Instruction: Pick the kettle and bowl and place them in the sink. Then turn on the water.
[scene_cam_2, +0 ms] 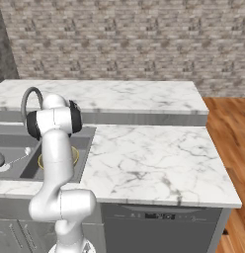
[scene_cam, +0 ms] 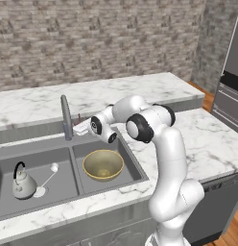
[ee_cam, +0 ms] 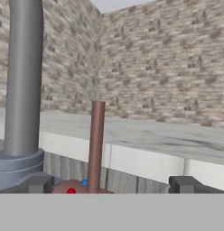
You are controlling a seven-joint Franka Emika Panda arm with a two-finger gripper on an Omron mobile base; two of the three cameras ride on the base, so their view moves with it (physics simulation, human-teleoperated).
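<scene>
Claw [ee_cam: 110, 184] wide, straddled brown lever [ee_cam: 96, 144] lower centre; could've slipped off, prob. bumping faucet [ee_cam: 23, 81] at left.

Sunk into the worktop [scene_cam: 197, 139] near its left end: the sink [scene_cam: 68, 194], two basins side by side. In the left basin, the kettle [scene_cam: 22, 185], with a ladle [scene_cam: 46, 181] lying just right of it. In the right basin, the bowl [scene_cam: 103, 164], near the middle. Behind the divider, at the sink's back edge, the faucet [scene_cam: 66, 117]. Just right of its base, an upright lever [ee_cam: 96, 144], with the gripper [ee_cam: 111, 184] right before it, fingertips either side.
</scene>
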